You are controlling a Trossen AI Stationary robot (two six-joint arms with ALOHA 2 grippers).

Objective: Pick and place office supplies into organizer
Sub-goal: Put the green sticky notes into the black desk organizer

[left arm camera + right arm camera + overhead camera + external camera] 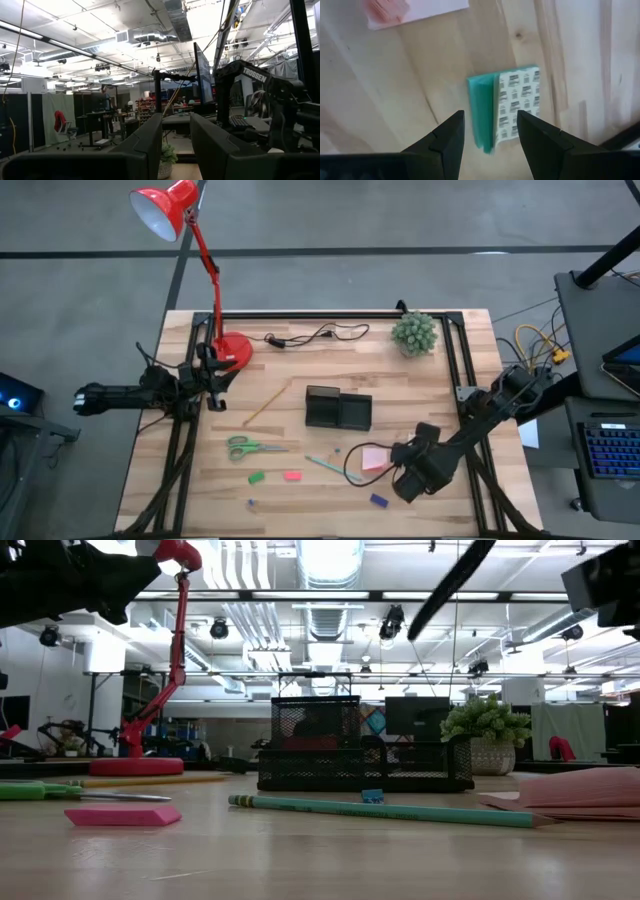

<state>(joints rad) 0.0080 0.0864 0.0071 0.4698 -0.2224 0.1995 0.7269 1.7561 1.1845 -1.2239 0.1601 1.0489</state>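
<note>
The right gripper (487, 131) hangs low over the front right of the pale wooden table (300, 390), its two dark fingers parted and holding nothing. Just ahead of the fingertips, in line with the gap between them, lies the small green-and-white block (507, 106), flat on the wood: one half shows a teal-green edge like stacked sheets, the other a white face with printed grey marks. The pink sticky-note pad (415, 11) lies just beyond it. The left gripper (212, 388) waits at the table's left edge near the red desk lamp (190, 240), fingers apart and empty.
</note>
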